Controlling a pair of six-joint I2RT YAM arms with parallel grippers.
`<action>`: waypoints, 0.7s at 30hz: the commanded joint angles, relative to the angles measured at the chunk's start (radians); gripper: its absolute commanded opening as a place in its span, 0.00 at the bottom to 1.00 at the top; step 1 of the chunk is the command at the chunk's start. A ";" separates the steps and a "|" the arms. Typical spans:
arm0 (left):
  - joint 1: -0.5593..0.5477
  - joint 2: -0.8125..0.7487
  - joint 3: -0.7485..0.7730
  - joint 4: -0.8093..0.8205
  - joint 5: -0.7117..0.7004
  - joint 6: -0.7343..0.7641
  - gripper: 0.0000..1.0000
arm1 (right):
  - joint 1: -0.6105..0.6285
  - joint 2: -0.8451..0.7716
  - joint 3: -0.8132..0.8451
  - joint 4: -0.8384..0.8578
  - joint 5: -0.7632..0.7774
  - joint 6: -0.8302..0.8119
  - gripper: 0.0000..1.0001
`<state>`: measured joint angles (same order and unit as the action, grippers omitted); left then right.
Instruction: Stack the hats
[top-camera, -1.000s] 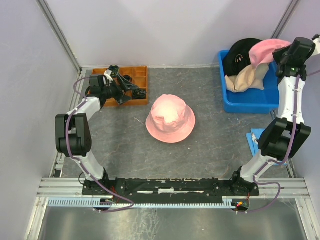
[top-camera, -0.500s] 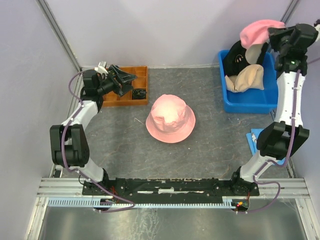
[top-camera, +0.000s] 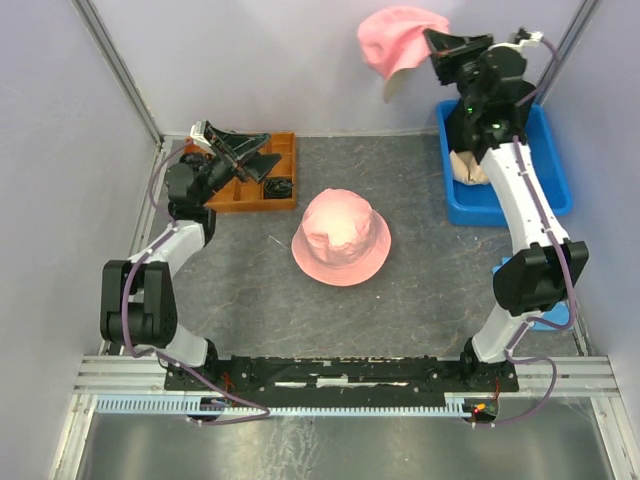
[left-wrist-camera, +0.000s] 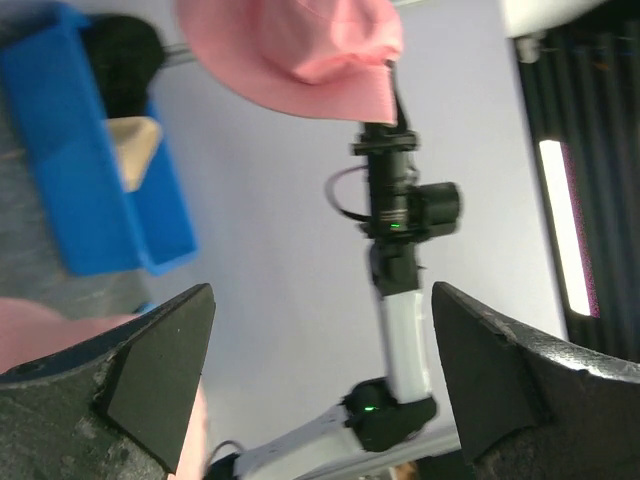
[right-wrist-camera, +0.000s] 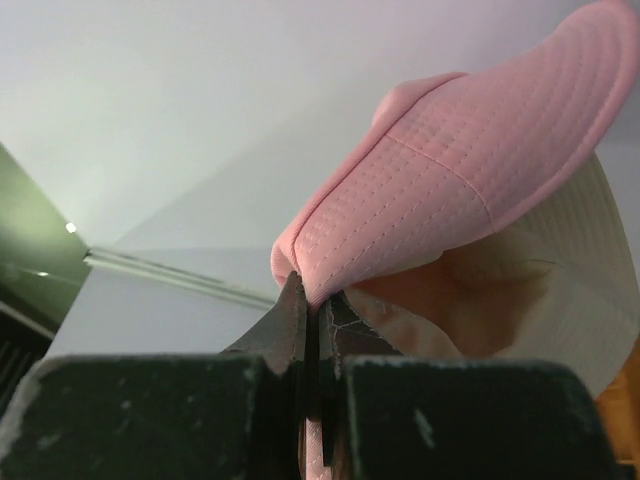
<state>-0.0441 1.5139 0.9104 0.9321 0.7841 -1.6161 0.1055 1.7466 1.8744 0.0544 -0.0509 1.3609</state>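
Pink fabric is pinched at one brim fold in your right end effector (right-wrist-camera: 308, 300), its jaws closed down to a sliver on that fold. The carried hat (top-camera: 395, 35) therefore dangles lopsided, high up, beyond and to the right of the flat pink hat (top-camera: 341, 237) that lies crown-up on the counter (top-camera: 420, 300). Make that flat hat your target. Bring the carried hat across with height to spare, so its loose brim does not drag over the flat hat and shove it. Because you hold a single edge, the opening will probably hang sideways. Line the hanging crown up over the flat hat's crown, then lower slowly and let the fabric settle before you let go, or it may land folded. Your left end effector (top-camera: 255, 152) hovers to the left of the flat hat, over the orange tray (top-camera: 285, 145), jaws wide and empty; it could steady the opposite brim. A beige hat (left-wrist-camera: 135, 150) and a black hat (left-wrist-camera: 120, 45) wait in the blue bin (top-camera: 510, 212), to the flat hat's right.
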 joint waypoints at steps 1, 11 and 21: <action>-0.077 0.041 -0.022 0.461 -0.153 -0.335 0.95 | 0.110 -0.007 -0.005 0.225 0.085 0.133 0.00; -0.227 0.090 0.031 0.539 -0.409 -0.411 0.94 | 0.306 -0.022 -0.079 0.423 0.250 0.180 0.00; -0.287 0.123 0.031 0.492 -0.540 -0.350 0.93 | 0.419 -0.025 -0.103 0.513 0.349 0.216 0.00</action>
<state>-0.3050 1.6123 0.9031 1.3930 0.3317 -1.9820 0.4988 1.7519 1.7496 0.4278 0.2417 1.5463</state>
